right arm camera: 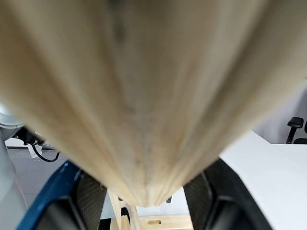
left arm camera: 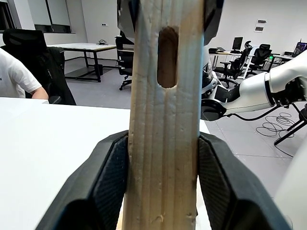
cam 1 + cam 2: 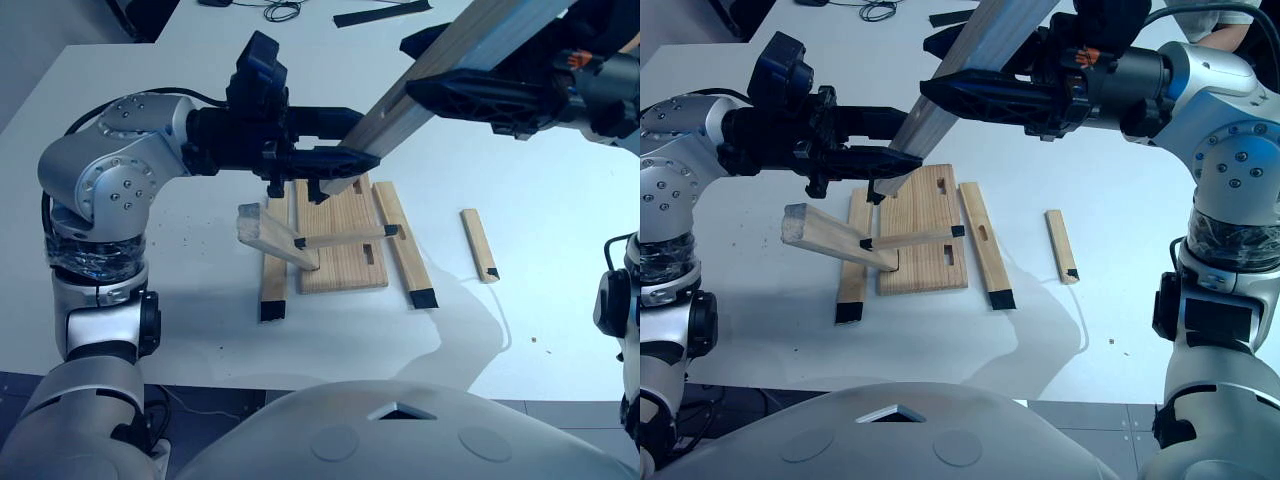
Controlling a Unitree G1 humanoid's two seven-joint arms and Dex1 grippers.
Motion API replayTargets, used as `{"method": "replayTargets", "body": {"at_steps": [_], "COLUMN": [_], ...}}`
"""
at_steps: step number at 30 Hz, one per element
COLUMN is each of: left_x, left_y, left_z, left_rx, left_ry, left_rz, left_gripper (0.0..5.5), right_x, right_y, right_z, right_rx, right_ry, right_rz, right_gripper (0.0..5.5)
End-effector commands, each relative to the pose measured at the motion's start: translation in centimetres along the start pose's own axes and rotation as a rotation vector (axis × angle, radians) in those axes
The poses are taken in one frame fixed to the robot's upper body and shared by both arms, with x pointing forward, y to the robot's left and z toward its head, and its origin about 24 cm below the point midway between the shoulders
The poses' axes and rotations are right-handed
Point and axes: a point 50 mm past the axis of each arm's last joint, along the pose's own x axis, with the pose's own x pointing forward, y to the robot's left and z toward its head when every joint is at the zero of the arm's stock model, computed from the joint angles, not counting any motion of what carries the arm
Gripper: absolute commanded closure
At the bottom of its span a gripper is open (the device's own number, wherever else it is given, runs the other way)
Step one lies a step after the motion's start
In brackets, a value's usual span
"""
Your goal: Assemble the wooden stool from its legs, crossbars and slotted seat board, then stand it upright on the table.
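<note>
The leg (image 3: 395, 110) hangs slanted in the air over the slotted seat board (image 3: 340, 255). My left gripper (image 3: 348, 140) pinches its lower end, and my right gripper (image 3: 412, 68) clamps it higher up. It looks stiff and light, but the smooth wood may twist in one grip. I'd hold the flat faces, clear of the mortise (image 2: 168, 57). On the table (image 3: 200, 335) lie a propped leg (image 3: 270, 232), a crossbar (image 3: 345, 238) and a loose crossbar (image 3: 480, 245).
</note>
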Motion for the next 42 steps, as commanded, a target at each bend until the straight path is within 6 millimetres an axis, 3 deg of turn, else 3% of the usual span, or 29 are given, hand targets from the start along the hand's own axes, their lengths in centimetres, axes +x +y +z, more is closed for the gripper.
{"method": "replayTargets", "body": {"at_steps": [1, 4, 8, 9, 14, 17, 19, 22, 27, 31, 37, 42], "left_x": [-0.8, -0.9, -1.5, -1.8, -3.0, -3.1, -4.0, -7.0, -11.1, -12.0, -11.8, -11.2], "left_y": [0.9, 1.4, 3.6, 4.1, 6.2, 6.0, 5.9, 5.9, 3.0, -0.1, -3.7, -4.7], "left_z": [1.6, 1.3, -0.2, -0.5, -0.7, -0.3, -0.6, -2.9, -8.6, -11.2, -12.2, -11.8], "left_rx": [0.058, 0.037, 0.055, 0.081, 0.146, 0.130, 0.142, 0.176, 0.211, 0.169, 0.088, 0.072], "left_ry": [-0.049, -0.026, 0.074, 0.091, 0.078, 0.033, 0.053, 0.219, 0.562, 0.663, 0.728, 0.727], "left_rz": [0.077, 0.118, 0.311, 0.353, 0.534, 0.489, 0.498, 0.574, 0.525, 0.407, 0.184, 0.102], "left_gripper": [3.47, 3.47, 3.45, 3.06, 2.23, 2.18, 2.18, 2.18, 2.18, 2.18, 2.18, 2.18], "right_x": [-0.6, -0.8, -1.5, -1.7, -2.5, -2.8, -3.2, -4.5, -6.8, -6.8, -5.6, -5.1], "right_y": [-0.3, -0.7, -1.6, -1.9, -2.5, -2.5, -2.3, -1.5, 0.7, 2.4, 3.9, 4.5], "right_z": [-1.8, -1.6, -0.6, -0.4, -0.2, -0.8, -1.3, -2.5, -4.6, -6.1, -7.4, -8.1], "right_rx": [0.014, -0.008, -0.071, -0.090, -0.153, -0.174, -0.194, -0.213, -0.193, -0.164, -0.122, -0.096], "right_ry": [0.128, 0.113, 0.084, 0.081, 0.084, 0.110, 0.147, 0.233, 0.352, 0.369, 0.330, 0.306], "right_rz": [-0.062, -0.096, -0.182, -0.205, -0.286, -0.305, -0.314, -0.329, -0.333, -0.296, -0.259, -0.252], "right_gripper": [3.47, 3.47, 3.46, 3.45, 3.46, 3.46, 3.46, 3.46, 3.46, 3.46, 3.46, 3.46]}}
